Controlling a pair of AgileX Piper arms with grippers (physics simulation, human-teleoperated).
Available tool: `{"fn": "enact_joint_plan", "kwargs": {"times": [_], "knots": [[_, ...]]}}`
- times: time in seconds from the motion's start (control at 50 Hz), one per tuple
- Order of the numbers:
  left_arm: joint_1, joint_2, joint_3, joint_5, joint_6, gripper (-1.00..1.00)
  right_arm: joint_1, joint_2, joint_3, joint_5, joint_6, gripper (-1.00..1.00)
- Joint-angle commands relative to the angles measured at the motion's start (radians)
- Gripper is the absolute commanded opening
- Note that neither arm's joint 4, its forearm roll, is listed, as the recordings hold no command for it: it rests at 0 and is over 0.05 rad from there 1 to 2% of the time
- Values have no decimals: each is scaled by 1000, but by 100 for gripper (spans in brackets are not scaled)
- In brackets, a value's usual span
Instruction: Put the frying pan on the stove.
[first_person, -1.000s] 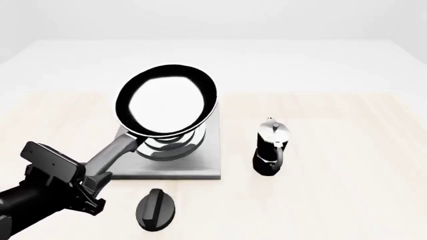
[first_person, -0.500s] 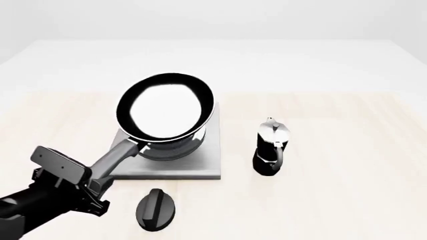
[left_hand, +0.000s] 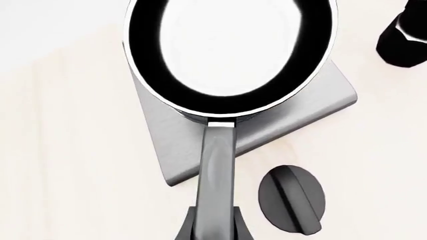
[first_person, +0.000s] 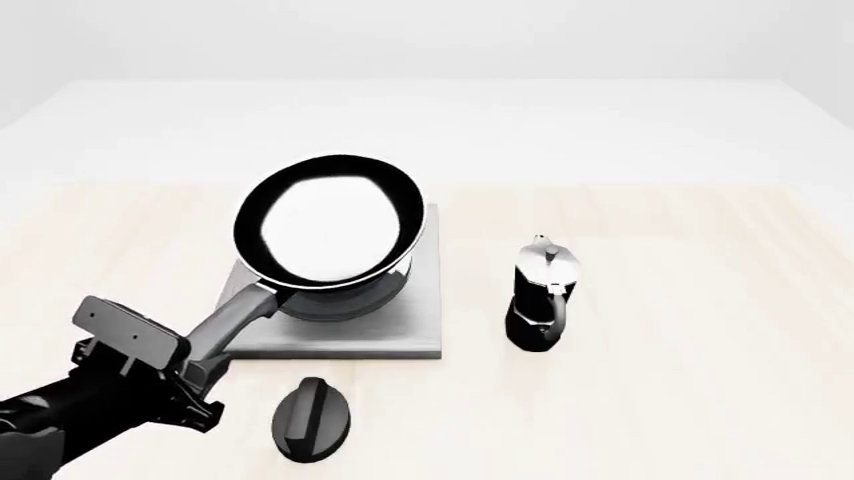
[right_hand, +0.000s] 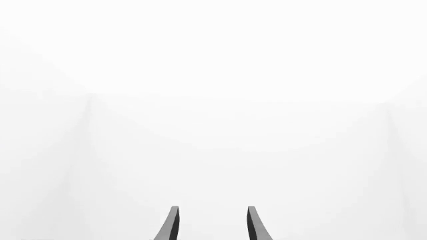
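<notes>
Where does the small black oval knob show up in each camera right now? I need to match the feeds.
Front view: the knob lies on the table at the near edge of the picture, just in front of the stove.
Left wrist view: the knob lies beside the frying pan's handle, off the stove's corner.
Right wrist view: not in it.
Shared landmark: the stove.

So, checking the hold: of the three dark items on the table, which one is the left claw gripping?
The frying pan, held by its long handle; the moka pot and oval knob stand free.
</notes>
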Motion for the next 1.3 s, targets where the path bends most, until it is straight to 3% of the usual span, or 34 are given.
{"fn": "enact_joint_plan", "kwargs": {"times": [0.02,1.3], "knots": [[6,19,-15,-40,7,-100,3,0,17,-10,-6,100],[39,119,28,-144,4,-100,8,0,23,-14,-4,100]]}}
